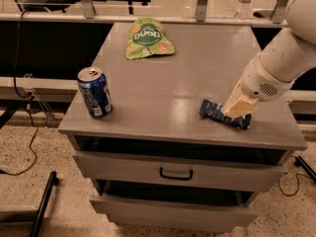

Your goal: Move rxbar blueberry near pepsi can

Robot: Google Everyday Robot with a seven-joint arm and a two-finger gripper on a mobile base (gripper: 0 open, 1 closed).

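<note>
1. Grey cabinet top (pixel 163 83) fills the single camera view, with drawers below it and a speckled floor around it. This is the only view you have.
2. Your gripper (pixel 238 106) is down at the near right part of the top, right on the rxbar blueberry (pixel 213 111). It covers the bar's right portion.
3. You cannot tell how far the gripper is open, but it does not have hold of the bar.
4. The bar lies flat directly under the gripper. Its long axis runs roughly along the front edge and slants a little, with the free end poking out on the gripper's left.
5. The pepsi can (pixel 95 92) stands upright well apart from the gripper, far off to its left as the camera sees it and about as near the front edge. The bar's free end already points roughly that way.
6. So, by my judgement, your move is a carry almost along the bar's own length, leftward across bare top.
7. The green snack bag (pixel 147 37) lies beyond the gripper and to its left, towards the back, off that path.
8. Stop short of the can, since a nudge could tip it.
</note>
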